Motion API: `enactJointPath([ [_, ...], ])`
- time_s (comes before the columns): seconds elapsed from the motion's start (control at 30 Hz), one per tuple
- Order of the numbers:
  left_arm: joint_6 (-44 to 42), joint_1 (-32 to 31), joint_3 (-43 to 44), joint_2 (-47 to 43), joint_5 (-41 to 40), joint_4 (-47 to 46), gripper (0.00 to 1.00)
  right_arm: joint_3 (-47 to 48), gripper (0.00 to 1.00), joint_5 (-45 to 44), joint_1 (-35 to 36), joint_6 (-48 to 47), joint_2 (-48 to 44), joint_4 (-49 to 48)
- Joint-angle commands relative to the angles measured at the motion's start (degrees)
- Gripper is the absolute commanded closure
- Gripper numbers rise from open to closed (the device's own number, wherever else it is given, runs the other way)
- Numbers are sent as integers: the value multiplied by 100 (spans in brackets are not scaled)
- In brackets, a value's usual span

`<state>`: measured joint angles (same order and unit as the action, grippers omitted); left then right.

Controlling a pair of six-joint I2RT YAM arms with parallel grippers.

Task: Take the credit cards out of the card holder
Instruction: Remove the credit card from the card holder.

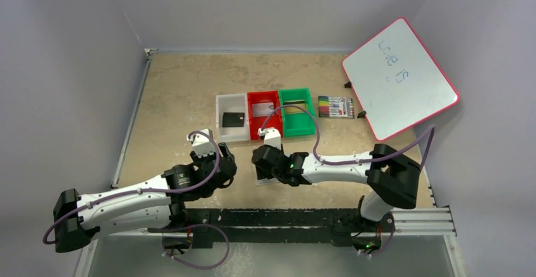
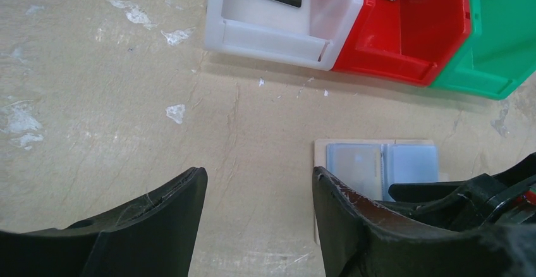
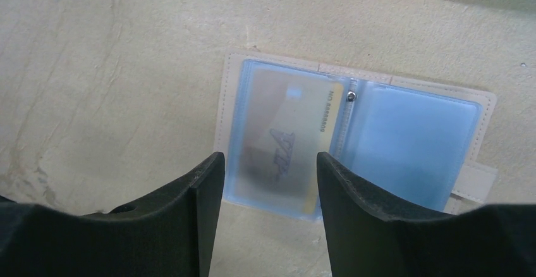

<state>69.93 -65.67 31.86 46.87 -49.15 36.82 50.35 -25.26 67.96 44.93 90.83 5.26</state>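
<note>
The tan card holder (image 3: 253, 68) lies open and flat on the table. A pale credit card (image 3: 287, 131) shows through its left light-blue pocket. The right pocket (image 3: 414, 147) looks empty, with the snap tab (image 3: 474, 183) at its corner. My right gripper (image 3: 268, 163) hovers open over the near edge of the left pocket, holding nothing. In the top view it (image 1: 262, 161) covers most of the holder (image 1: 260, 179). My left gripper (image 2: 259, 176) stands open over bare table just left of the holder (image 2: 354, 163). It holds nothing either.
Beyond the holder stand a white bin (image 1: 222, 103) with a black card (image 1: 233, 119), a red bin (image 1: 254, 129) with a light card (image 1: 261, 109), and a green bin (image 1: 298, 124). Right of them lie a marker pack (image 1: 335, 107) and a propped whiteboard (image 1: 399, 78).
</note>
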Motion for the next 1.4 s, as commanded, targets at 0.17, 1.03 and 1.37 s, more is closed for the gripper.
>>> enactJointPath([
  [0.17,172,-16,63,-110,-205,87,35,440,43,-440,147,180,386,403],
  [1.03,91,-12,21,42,-93,-4,33,752,83,-155,200,254,703,344],
  [1.37,109,-9,-38,39,-59,-104,34,754,51,-327,199,172,463,294],
])
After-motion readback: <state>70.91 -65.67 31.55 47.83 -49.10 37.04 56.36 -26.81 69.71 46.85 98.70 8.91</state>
